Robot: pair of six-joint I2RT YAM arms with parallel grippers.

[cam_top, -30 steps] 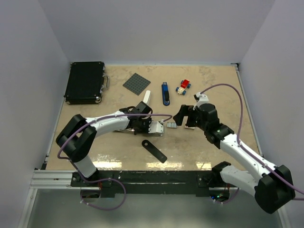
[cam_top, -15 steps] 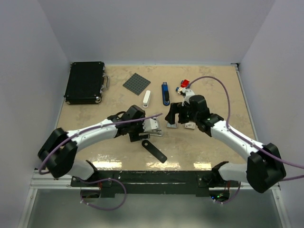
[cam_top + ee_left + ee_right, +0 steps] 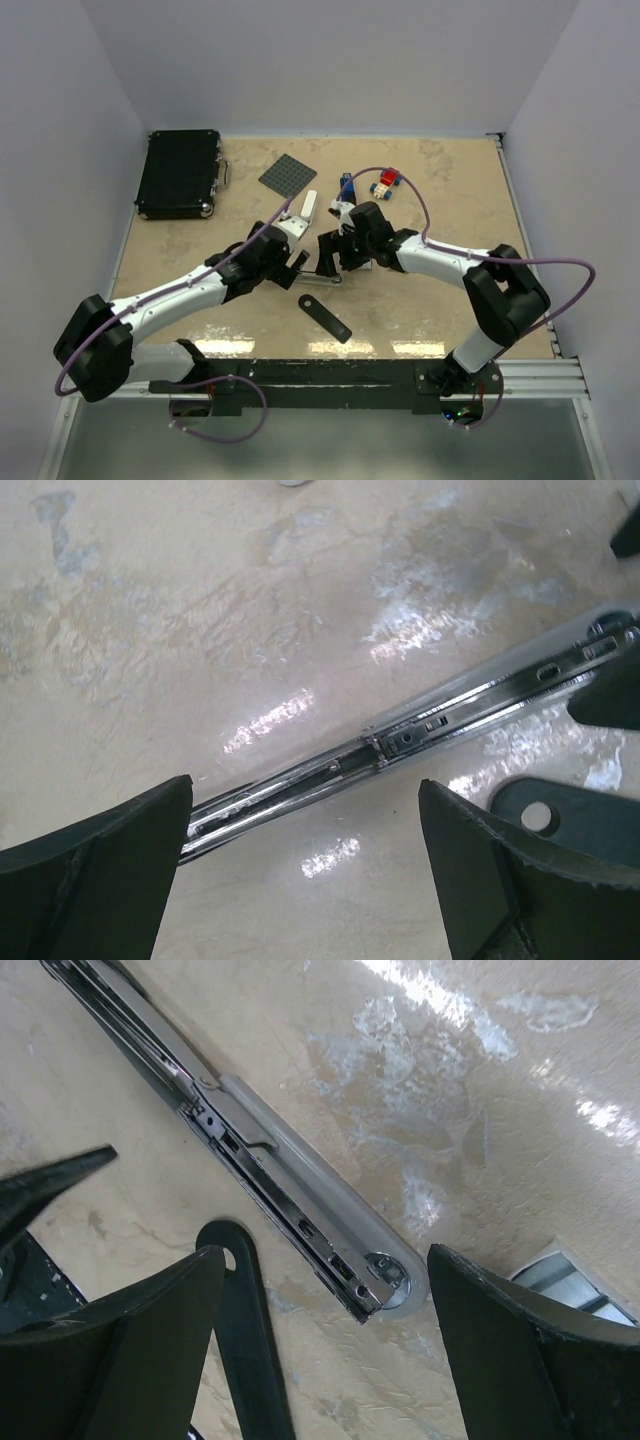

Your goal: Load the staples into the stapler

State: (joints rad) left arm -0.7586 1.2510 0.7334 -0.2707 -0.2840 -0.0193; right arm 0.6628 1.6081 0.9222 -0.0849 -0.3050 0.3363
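Note:
The stapler (image 3: 322, 280) lies opened out flat on the table, its shiny metal rail (image 3: 420, 730) running slantwise between the two grippers. My left gripper (image 3: 298, 264) hangs open just above the rail's rear part (image 3: 305, 788), holding nothing. My right gripper (image 3: 331, 258) is open too, its jaws spread either side of the rail's rounded front end (image 3: 372, 1288), above it (image 3: 326, 1252). A pale grey-white corner, apparently the staples (image 3: 572, 1276), peeps out beside the right finger; in the top view my right arm hides them.
A flat black strip with a hole (image 3: 325, 318) lies just in front of the stapler (image 3: 245, 1350). Further back are a white stick (image 3: 309, 206), a blue stick (image 3: 347, 186), a toy-brick car (image 3: 386, 182), a grey studded plate (image 3: 288, 176) and a black case (image 3: 180, 172).
My left gripper opened and let go of the stapler, which now lies flat. My right arm swung left from near the staples to over the stapler's front end.

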